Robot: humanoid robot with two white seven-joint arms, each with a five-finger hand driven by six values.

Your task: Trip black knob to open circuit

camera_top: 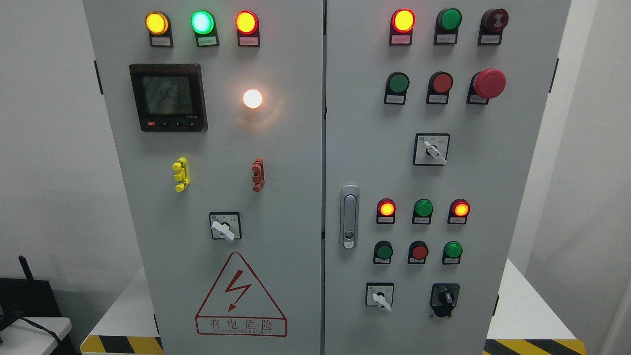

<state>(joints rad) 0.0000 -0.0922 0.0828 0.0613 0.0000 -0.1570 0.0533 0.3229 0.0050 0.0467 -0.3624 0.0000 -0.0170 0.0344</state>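
A grey electrical cabinet (296, 148) with two doors fills the head view. The black knob (445, 297) sits on a black plate at the lower right of the right door, its handle roughly upright. Neither of my hands nor arms shows anywhere in the frame.
White rotary switches sit at the right door's middle (434, 150), its lower part (380, 298) and the left door (224, 228). A red mushroom stop button (489, 83), several lit lamps, a meter screen (167, 96) and a door latch (349, 217) are also there.
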